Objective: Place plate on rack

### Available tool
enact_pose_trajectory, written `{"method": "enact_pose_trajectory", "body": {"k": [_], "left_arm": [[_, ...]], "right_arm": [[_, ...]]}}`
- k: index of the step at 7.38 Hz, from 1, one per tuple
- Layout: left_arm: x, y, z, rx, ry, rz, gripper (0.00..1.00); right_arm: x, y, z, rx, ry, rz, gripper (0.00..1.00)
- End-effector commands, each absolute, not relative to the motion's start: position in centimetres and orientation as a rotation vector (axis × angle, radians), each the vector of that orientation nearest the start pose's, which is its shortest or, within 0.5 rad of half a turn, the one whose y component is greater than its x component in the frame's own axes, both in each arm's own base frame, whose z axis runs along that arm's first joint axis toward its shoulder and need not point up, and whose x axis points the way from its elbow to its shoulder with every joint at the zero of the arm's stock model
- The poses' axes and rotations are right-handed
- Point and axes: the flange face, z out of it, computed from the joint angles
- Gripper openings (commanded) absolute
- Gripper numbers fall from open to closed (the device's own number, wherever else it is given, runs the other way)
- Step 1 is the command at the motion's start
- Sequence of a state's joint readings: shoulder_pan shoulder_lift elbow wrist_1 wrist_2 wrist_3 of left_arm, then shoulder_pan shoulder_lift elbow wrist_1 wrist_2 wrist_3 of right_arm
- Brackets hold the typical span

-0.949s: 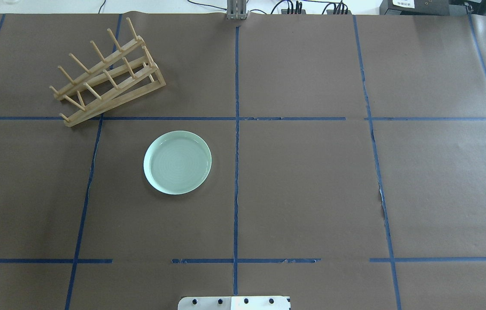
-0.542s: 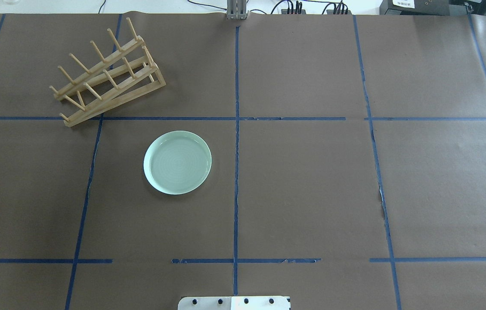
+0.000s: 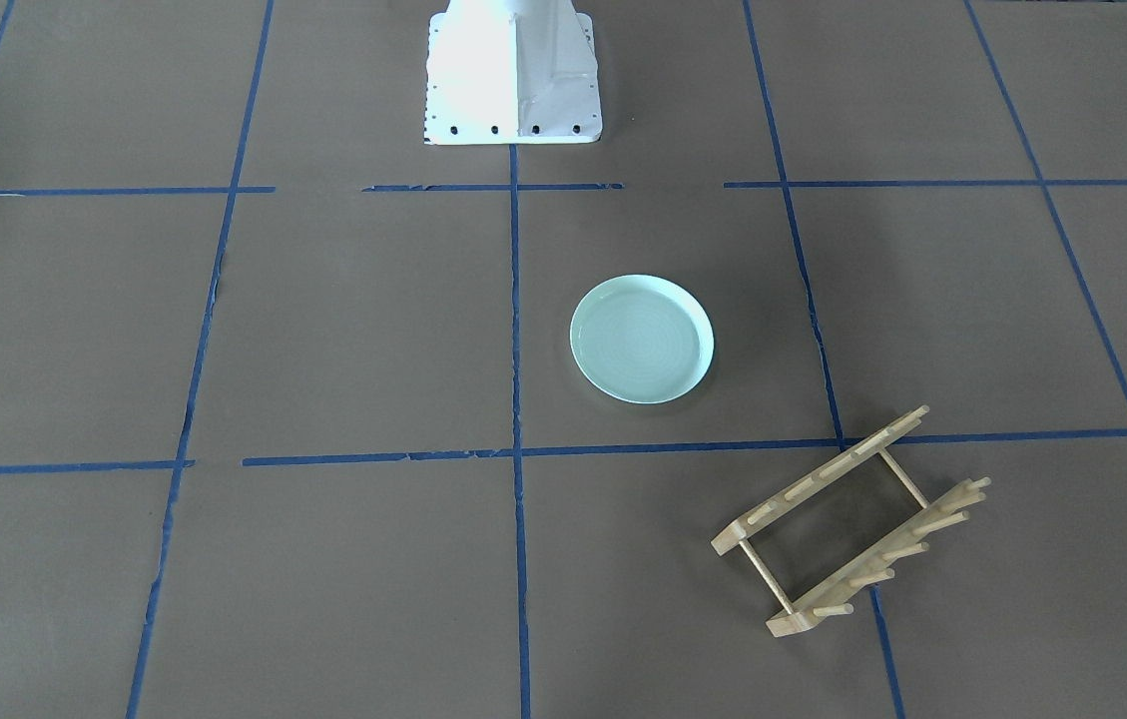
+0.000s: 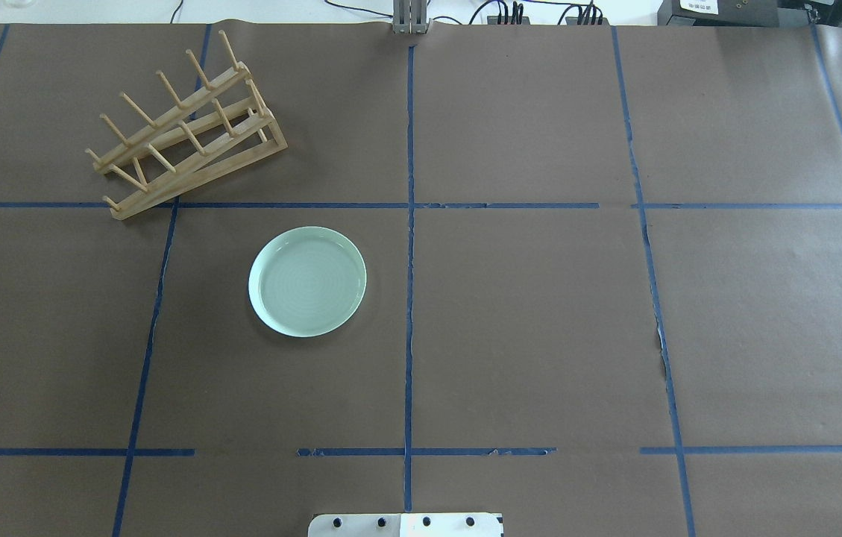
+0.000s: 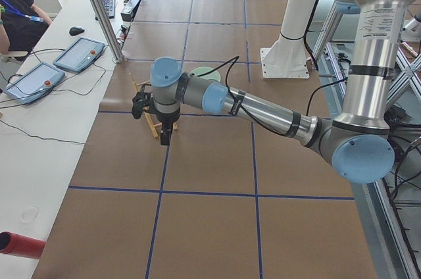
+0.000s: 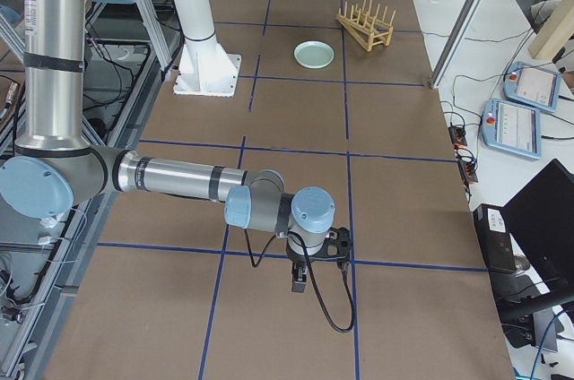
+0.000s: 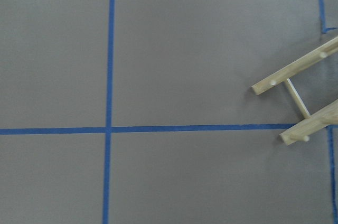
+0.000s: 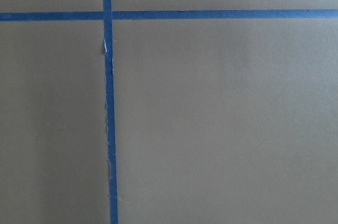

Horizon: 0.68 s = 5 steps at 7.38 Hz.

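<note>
The pale mint-green plate (image 4: 307,281) lies flat on the brown paper, left of the table's middle; it also shows in the front view (image 3: 641,339) and the right side view (image 6: 315,54). The light-wood rack (image 4: 189,127) stands behind it at the far left, apart from it, pegs up (image 3: 852,524). One end of the rack shows in the left wrist view (image 7: 301,102). My left gripper (image 5: 164,135) hangs over the table close to the rack; it is open. My right gripper (image 6: 300,283) hangs over bare paper far from both; it is open.
The robot's white base (image 3: 513,80) stands at the near middle edge. Blue tape lines cross the paper. A metal post (image 5: 99,9), two tablets (image 5: 79,53) and a seated person (image 5: 16,9) are beyond the far edge. A red cylinder (image 5: 20,245) lies off the table.
</note>
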<state>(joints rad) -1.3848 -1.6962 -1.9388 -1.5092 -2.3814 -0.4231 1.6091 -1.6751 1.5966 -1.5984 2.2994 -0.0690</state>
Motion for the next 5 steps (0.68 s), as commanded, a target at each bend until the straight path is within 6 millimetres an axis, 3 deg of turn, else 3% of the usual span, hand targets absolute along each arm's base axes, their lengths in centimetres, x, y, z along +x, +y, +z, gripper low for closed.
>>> {"method": "enact_pose_trajectory", "body": {"k": [1, 3, 5], "left_arm": [[11.6, -52.2, 32.7, 0.144, 0.918, -0.052, 1.0], [23.0, -51.6, 25.7, 0.089, 0.905, -0.138, 1.0], [30.7, -52.7, 20.0, 0.023, 0.896, -0.091, 1.0]], "right_arm": [[8.4, -43.5, 70.0, -0.062, -0.732, 0.009, 1.0], [8.4, -43.5, 70.0, -0.062, -0.732, 0.009, 1.0], [8.4, -43.5, 70.0, -0.062, -0.732, 0.009, 1.0]]}}
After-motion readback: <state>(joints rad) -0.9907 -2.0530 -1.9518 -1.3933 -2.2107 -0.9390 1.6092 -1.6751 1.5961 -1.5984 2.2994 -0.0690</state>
